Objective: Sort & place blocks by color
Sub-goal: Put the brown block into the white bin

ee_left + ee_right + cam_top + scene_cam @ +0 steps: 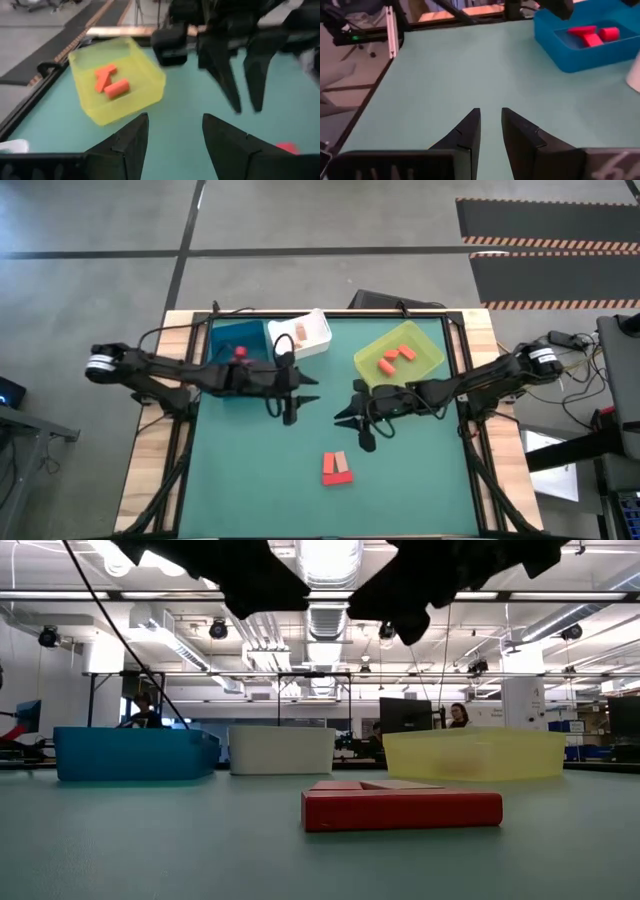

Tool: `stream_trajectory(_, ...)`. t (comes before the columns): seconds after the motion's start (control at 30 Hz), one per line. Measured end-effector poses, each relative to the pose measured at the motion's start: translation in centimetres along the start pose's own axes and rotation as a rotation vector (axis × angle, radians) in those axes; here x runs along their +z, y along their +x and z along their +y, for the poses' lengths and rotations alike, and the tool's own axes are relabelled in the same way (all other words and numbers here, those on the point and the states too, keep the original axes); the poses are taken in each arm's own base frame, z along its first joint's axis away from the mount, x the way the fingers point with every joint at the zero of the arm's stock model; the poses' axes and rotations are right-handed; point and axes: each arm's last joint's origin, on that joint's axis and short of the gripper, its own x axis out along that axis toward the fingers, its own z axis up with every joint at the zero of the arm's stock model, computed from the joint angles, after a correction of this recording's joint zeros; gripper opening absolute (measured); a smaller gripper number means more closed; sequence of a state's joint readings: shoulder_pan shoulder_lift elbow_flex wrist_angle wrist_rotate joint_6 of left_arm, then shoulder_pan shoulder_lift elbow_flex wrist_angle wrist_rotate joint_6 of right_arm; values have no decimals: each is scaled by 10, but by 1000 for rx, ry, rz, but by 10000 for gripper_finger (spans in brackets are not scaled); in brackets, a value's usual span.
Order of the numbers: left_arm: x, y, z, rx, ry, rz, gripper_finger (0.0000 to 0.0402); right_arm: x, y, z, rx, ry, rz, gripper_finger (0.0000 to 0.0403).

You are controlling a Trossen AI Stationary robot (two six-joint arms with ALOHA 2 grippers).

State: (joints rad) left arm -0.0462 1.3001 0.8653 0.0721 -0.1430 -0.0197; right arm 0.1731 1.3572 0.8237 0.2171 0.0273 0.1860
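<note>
A red block (334,473), an orange block and a tan block (341,458) lie together on the green table near its front middle; in the low view the red one (400,810) lies in front of the tan one (400,784). Red blocks (592,35) sit in the blue bin (228,338), orange blocks (110,82) in the yellow-green bin (428,350), and a tan block (301,331) in the white bin (318,340). My left gripper (299,396) hovers open at mid table. My right gripper (352,416) faces it, its fingers a narrow gap apart (491,117), with nothing between them.
The three bins stand in a row along the table's far edge. Bare green surface lies between the bins and the three loose blocks, under both grippers. Cables run along both arms. A person sits far back in the room beyond the table.
</note>
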Motion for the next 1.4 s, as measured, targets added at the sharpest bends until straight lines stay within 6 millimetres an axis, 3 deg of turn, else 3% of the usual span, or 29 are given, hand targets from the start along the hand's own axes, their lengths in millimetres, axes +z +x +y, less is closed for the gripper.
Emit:
stream_trajectory(0.37, -11, -10, -15, -57, -13, -20, 171, 10, 21, 32, 36, 50, 170, 68)
stream_trajectory(0.67, -14, -10, -19, -72, -2, -9, 171, -2, 43, 58, 25, 253, 313, 68)
stream_trajectory(0.97, -13, -14, -19, -75, 19, 0, 171, -29, 70, 80, -199, 560, 551, 68)
stream_trajectory(1.17, -12, -18, -18, -74, 73, 4, 171, -40, 83, 80, -427, 613, 641, 70)
stream_trajectory(1.4, -7, -26, -17, -75, 86, -25, 171, -41, 97, 84, -435, 638, 687, 130)
